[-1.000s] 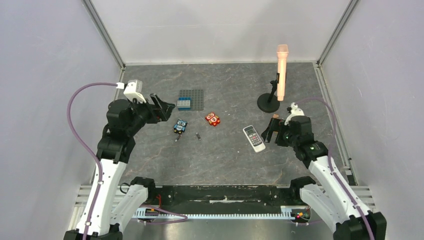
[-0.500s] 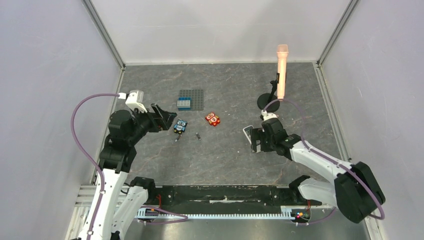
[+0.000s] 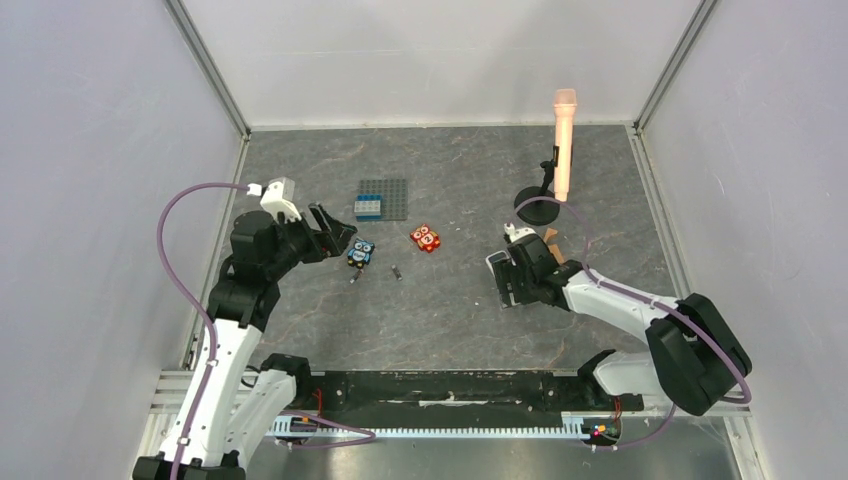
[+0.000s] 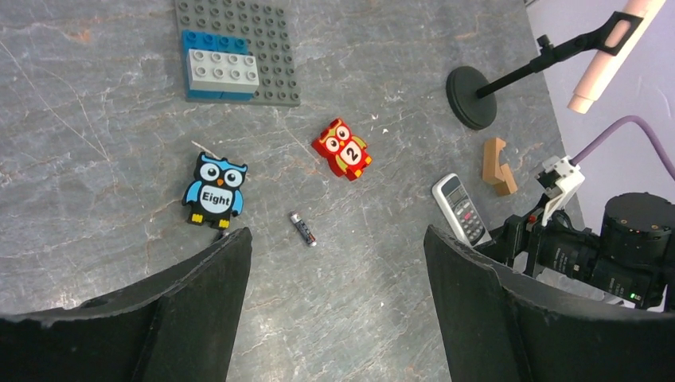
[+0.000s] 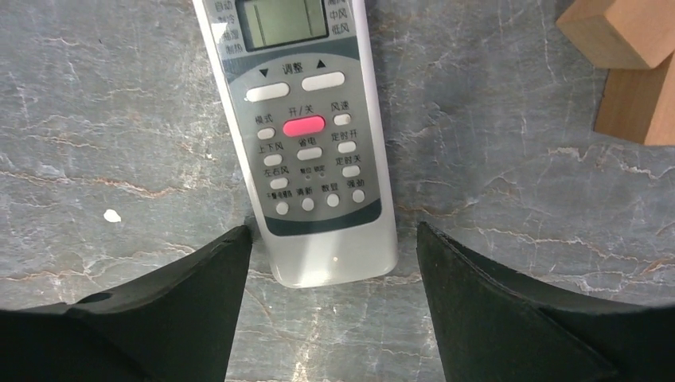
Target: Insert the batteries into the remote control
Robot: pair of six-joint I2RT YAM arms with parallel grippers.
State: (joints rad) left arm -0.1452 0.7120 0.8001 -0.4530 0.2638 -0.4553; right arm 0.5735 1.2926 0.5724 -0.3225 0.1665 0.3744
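The white remote control (image 5: 298, 135) lies face up with its screen at the far end. It also shows in the top view (image 3: 495, 261) and the left wrist view (image 4: 460, 208). My right gripper (image 5: 333, 239) is open, low over the remote's button end, one finger on each side; in the top view it (image 3: 508, 284) covers most of the remote. One dark battery (image 4: 302, 229) lies on the table between the owls, also seen from above (image 3: 397, 271). A second battery (image 3: 354, 279) lies just below the blue owl. My left gripper (image 4: 336, 239) is open and empty, above the table near the batteries (image 3: 340, 237).
A blue owl toy (image 3: 361, 252) and a red owl toy (image 3: 425, 238) lie mid-table. A grey baseplate with blue and white bricks (image 3: 383, 198) sits behind them. A microphone on a black stand (image 3: 537, 206) and brown wooden pieces (image 5: 629, 72) are right of the remote.
My right arm has swung left and come down over the remote, fingers now either side of it. My left gripper has come down a little, still above the table.
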